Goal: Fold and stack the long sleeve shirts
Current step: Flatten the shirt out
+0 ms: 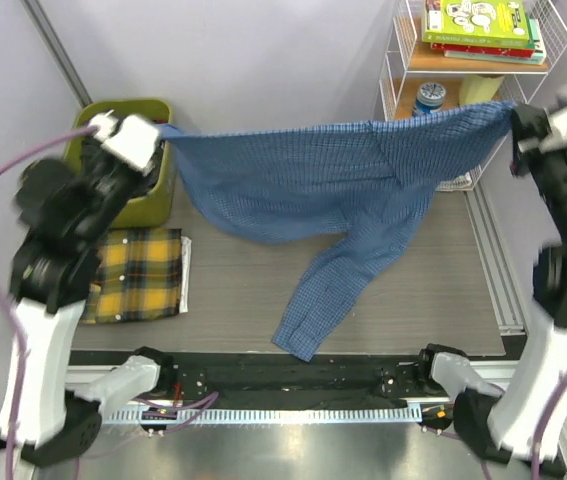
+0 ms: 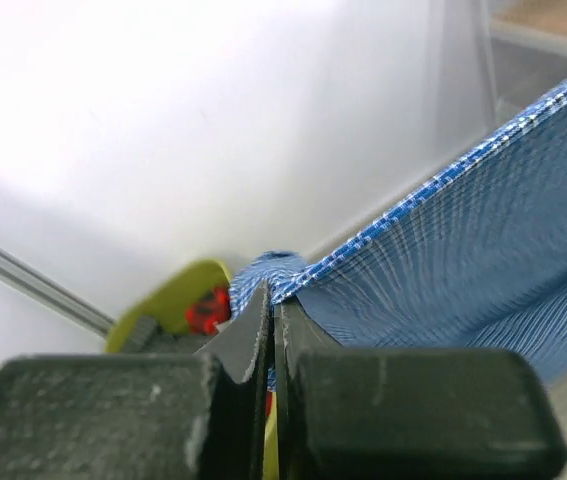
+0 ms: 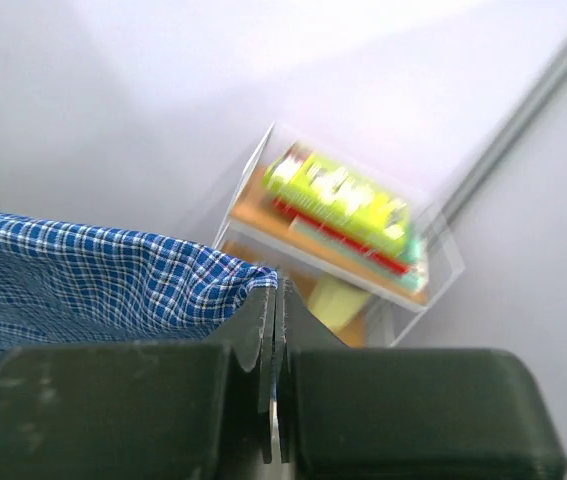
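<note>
Overhead view: the blue shirt (image 1: 333, 170) hangs stretched in the air between the left gripper (image 1: 163, 135) and the right gripper (image 1: 513, 118). One sleeve trails down to the table (image 1: 233, 300). The yellow shirt (image 1: 141, 272) lies folded at the left (beside a green bin (image 1: 158, 205)).

Left wrist view: jaws pinched tight on the blue hem.

Right wrist view: jaws likewise clamped on the checked edge.

This looks like the spreading step before folding. Next, both arms likely need to lower the shirt flat and evenly.

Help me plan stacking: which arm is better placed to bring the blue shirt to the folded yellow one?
Likely left: left gripper pinches the blue shirt nearer the yellow shirt; right gripper holds the opposite end.
</note>
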